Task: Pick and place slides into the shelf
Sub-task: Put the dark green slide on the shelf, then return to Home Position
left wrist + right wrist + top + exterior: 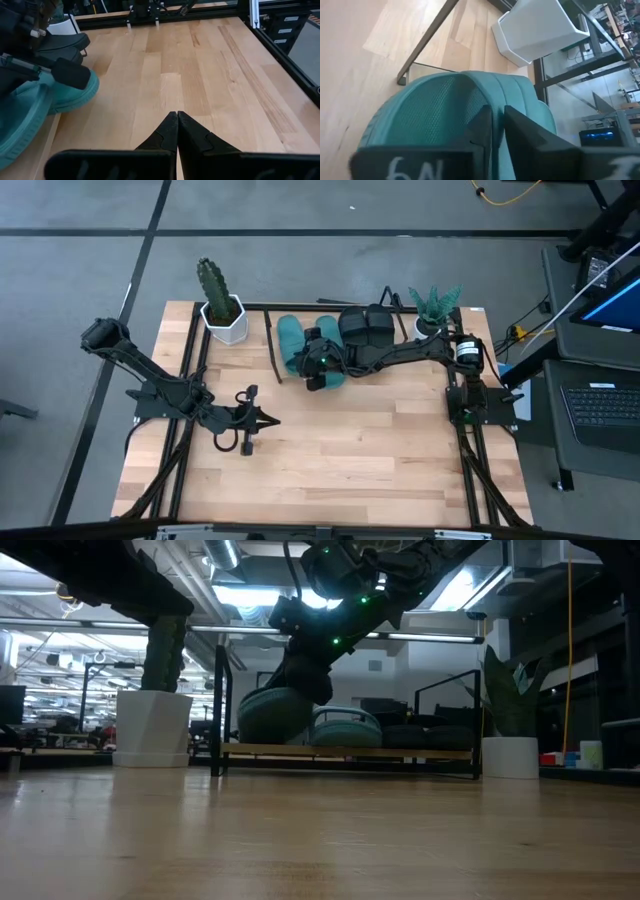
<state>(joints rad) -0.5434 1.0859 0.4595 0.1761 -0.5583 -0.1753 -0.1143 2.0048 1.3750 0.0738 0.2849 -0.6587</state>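
Two teal slides sit on the left part of the shelf [350, 751], a slanted wood board in a black wire frame at the table's far edge. My right gripper [498, 125] is at the leftmost teal slide [268, 715], shut on its strap. The second teal slide [345, 727] lies right of it on its sole. Black slides [365, 325] lie farther right on the board. My left gripper [177, 120] hovers shut over bare table near the left middle [250, 420], touching nothing. My right gripper has the top of the teal slide's wide strap [497, 100] pinched between its two fingers [482, 125]. The fingers slant down from the table's right and near side. The slide sits at the shelf's left end, its underside down at the board.
A white pot with a cactus [222, 315] stands just left of the shelf, close to the held slide. A second white pot with a spiky plant [435, 315] stands at the shelf's right end. Bare wooden tabletop [340, 440] fills the near half.
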